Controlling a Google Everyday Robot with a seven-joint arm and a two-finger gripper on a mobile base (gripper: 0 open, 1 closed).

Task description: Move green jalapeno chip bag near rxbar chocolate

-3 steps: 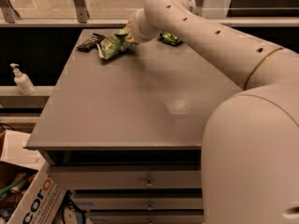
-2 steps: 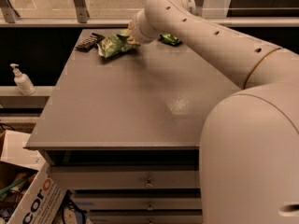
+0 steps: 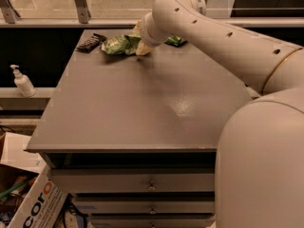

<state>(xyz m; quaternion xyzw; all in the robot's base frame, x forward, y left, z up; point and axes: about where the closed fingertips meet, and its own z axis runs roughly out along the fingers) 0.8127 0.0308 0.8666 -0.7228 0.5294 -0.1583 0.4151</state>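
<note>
White arm [image 3: 213,37] outstretched, jaws low over far tabletop [image 3: 142,103]

Pincer [image 3: 141,47] mostly hidden behind arm [image 3: 204,30]

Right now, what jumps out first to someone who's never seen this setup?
The big cream arm reaches from the lower right across the grey table to its far edge. There its end effector sits at the green jalapeno chip bag. Just left of that bag lies the rxbar chocolate, and a second green bag peeks out from behind the arm.
</note>
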